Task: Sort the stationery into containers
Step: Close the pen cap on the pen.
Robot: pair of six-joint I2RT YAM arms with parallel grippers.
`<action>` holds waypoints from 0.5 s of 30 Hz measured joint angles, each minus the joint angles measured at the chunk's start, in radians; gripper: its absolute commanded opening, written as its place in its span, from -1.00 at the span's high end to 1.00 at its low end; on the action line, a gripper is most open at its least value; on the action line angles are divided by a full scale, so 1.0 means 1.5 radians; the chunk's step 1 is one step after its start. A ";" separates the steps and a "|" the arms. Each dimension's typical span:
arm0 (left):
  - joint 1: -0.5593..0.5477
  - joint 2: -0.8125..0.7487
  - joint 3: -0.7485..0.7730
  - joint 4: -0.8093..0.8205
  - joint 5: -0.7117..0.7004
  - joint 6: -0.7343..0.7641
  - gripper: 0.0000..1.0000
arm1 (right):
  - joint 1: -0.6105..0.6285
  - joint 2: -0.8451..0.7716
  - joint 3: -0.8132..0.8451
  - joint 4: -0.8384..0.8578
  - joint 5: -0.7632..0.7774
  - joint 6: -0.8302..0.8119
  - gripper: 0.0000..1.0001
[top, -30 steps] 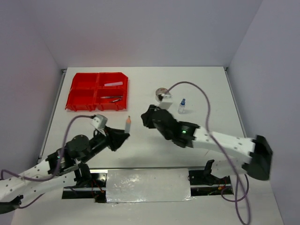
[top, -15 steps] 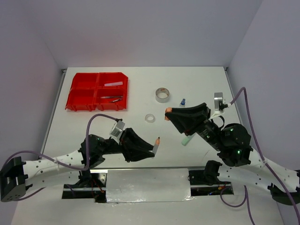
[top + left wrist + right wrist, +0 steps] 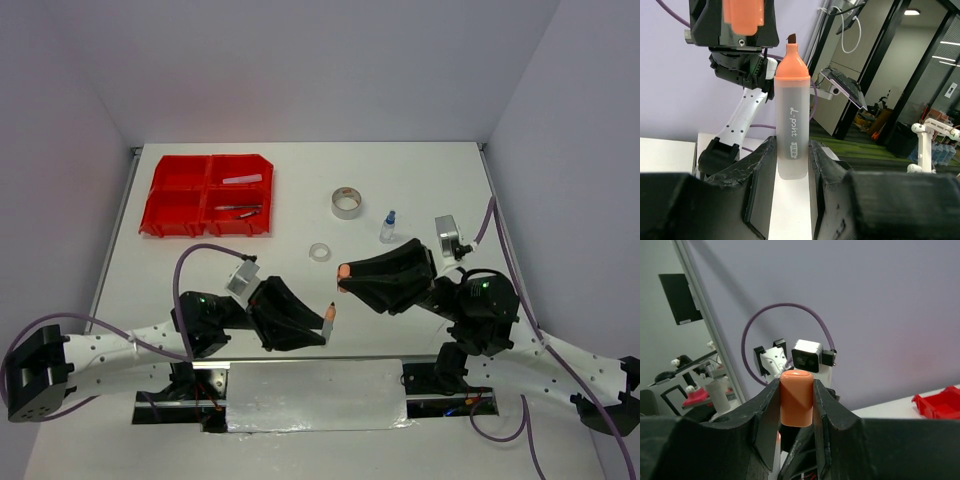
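My left gripper (image 3: 318, 325) is shut on a frosted marker (image 3: 328, 320) with an orange neck and a bare dark tip; the marker stands upright between the jaws in the left wrist view (image 3: 792, 125). My right gripper (image 3: 352, 273) is shut on the marker's orange cap (image 3: 344, 271), held just above and right of the tip. The cap (image 3: 796, 397) fills the jaws in the right wrist view and also shows in the left wrist view (image 3: 742, 17). The red tray (image 3: 160, 200) sits far left with pens (image 3: 237, 210) in one compartment.
A grey tape roll (image 3: 347, 202), a clear tape ring (image 3: 320, 252) and a blue-capped bottle (image 3: 388, 227) lie mid-table behind the grippers. A corner of the red tray (image 3: 940, 402) shows in the right wrist view. Both arms cross the near table.
Both arms lifted their grippers higher above the table. In the last half second the right gripper brought the cap down and left, closer to the marker tip; the left gripper barely shifted.
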 measured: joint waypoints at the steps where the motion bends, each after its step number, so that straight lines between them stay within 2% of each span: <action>1: -0.001 0.001 0.000 0.001 0.000 0.000 1.00 | 0.001 0.004 0.000 0.009 -0.003 0.000 1.00; 15: -0.010 0.025 -0.001 0.005 -0.009 0.005 1.00 | 0.035 0.039 0.008 0.059 -0.007 0.002 0.97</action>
